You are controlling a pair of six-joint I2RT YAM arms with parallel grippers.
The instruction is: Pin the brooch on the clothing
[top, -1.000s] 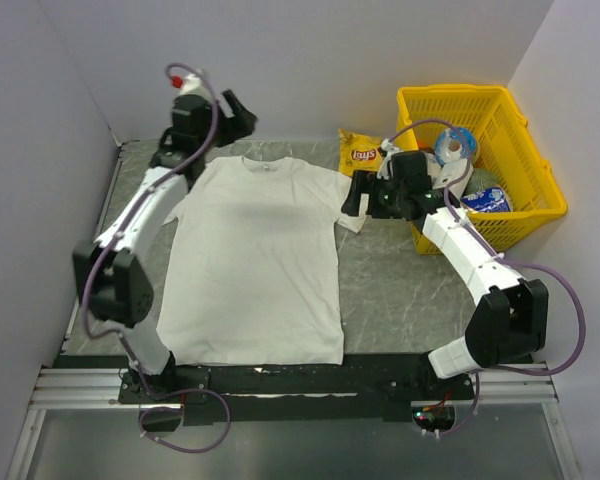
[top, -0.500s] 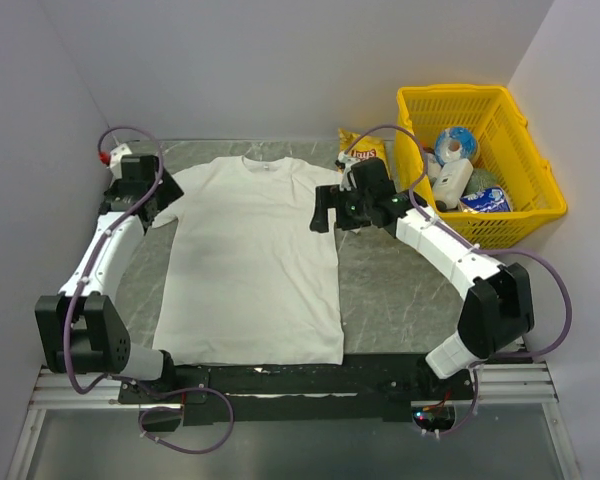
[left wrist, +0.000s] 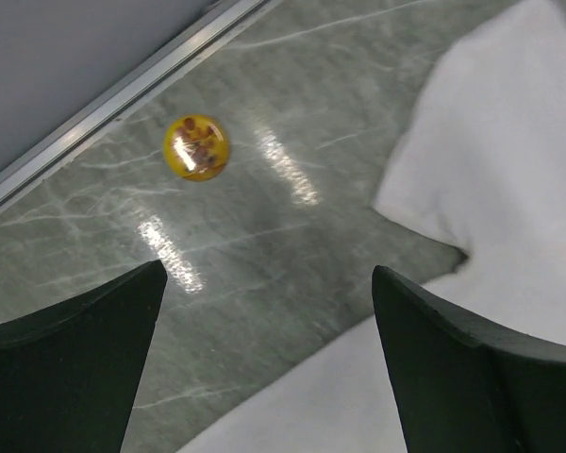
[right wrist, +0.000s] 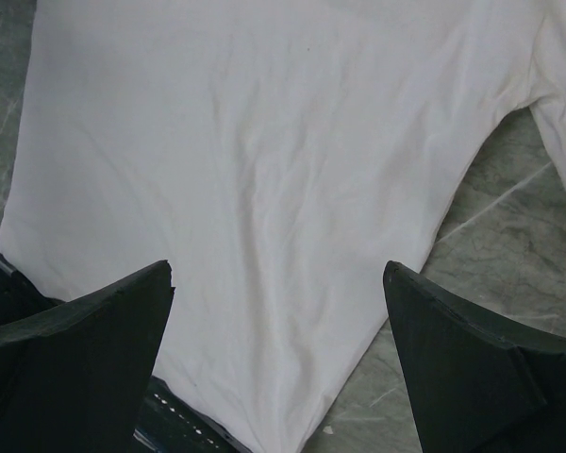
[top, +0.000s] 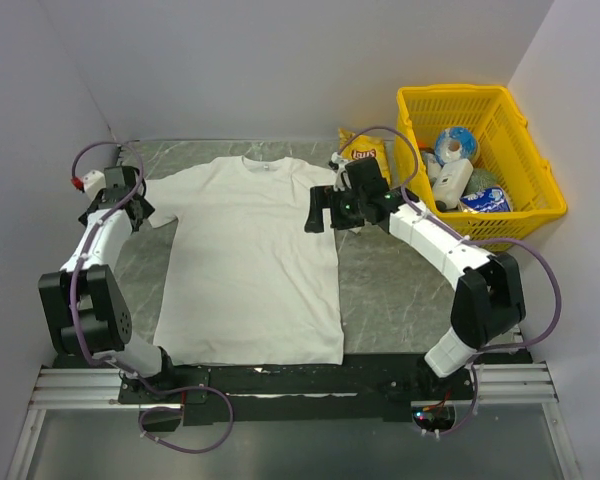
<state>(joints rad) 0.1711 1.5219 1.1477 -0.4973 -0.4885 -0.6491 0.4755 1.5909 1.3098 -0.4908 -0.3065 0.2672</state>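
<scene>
Left wrist: left gripper (left wrist: 269, 274) jaws spread wide, nothing between them. Brooch (left wrist: 197, 147) sits at 11 o'clock from the gap, clear of both fingers, on bare table (left wrist: 264, 236) near the rail (left wrist: 113, 94). Shirt (left wrist: 491, 160) sleeve at 2 o'clock, apart from the brooch.

Right wrist: right gripper (right wrist: 278, 269) also wide apart, empty, shirt body filling the view under it.

Top external: left gripper is off the shirt's left sleeve, at the shirt's 10 o'clock. Right gripper is over the right armpit area. Crisp bag (top: 363, 152) at its 1 o'clock, basket (top: 450, 94) at 2 o'clock.
</scene>
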